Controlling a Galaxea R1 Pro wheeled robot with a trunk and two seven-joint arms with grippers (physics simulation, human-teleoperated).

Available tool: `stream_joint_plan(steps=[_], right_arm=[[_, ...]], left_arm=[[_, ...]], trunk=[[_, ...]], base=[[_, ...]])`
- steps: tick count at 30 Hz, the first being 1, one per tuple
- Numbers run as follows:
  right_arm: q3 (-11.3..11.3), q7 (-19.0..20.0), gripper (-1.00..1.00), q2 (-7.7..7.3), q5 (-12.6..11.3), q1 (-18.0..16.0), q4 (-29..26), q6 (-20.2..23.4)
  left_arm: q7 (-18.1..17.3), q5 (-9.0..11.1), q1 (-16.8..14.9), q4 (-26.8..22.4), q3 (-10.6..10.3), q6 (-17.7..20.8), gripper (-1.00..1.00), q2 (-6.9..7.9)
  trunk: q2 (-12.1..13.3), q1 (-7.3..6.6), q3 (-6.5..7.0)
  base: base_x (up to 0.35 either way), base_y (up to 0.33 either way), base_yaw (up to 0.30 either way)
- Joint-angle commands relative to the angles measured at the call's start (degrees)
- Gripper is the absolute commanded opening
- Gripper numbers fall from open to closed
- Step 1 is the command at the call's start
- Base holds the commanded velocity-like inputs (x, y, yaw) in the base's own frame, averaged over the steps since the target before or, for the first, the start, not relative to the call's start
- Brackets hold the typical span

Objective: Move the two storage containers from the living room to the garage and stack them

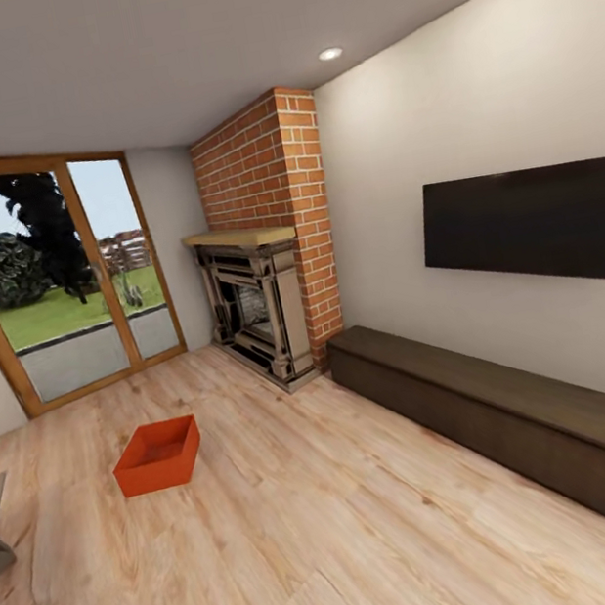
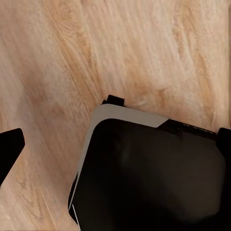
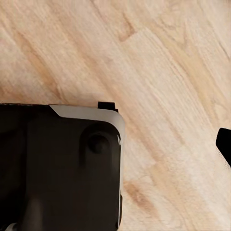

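No readable writing anywhere. Head view: one red-orange storage container (image 1: pixel 158 455) sits open on the wood-plank floor (image 1: pixel 314 538) at 10 o'clock, well apart from the brick fireplace (image 1: pixel 272 268), wall TV (image 1: pixel 532 224) and low dark bench (image 1: pixel 521 413). Wrist views: robot's black base (image 2: pixel 154 173) over planks; end effector spread cannot be told.

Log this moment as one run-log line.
room: living room | container: one on wood floor, near glass doors, untouched | pincers: state unclear | phase: approach
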Motion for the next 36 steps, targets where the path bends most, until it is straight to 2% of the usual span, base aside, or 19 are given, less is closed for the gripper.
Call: stream_joint_plan(steps=[1,15,36], right_arm=[[0.48,-0.03,1.00,0.06,-0.50,-0.05,0.17,-0.30],[0.02,-0.03,1.00,0.62,-0.67,-0.05,0.17,-0.65],[-0.08,-0.10,1.00,0.36,-0.78,-0.05,0.17,-0.73]], left_arm=[[0.10,0.19,-0.01,-0.01,0.07,0.04,1.00,0.01],[0.10,0.19,-0.02,-0.01,0.07,0.07,1.00,0.04],[0.10,0.19,-0.01,-0.01,0.07,-0.05,1.00,0.22]], trunk=[[-0.03,0.05,-0.02],[-0.03,0.05,-0.02],[-0.03,0.05,-0.02]], base=[[0.322,0.000,0.000],[0.322,0.000,0.004],[0.322,0.000,0.248]])
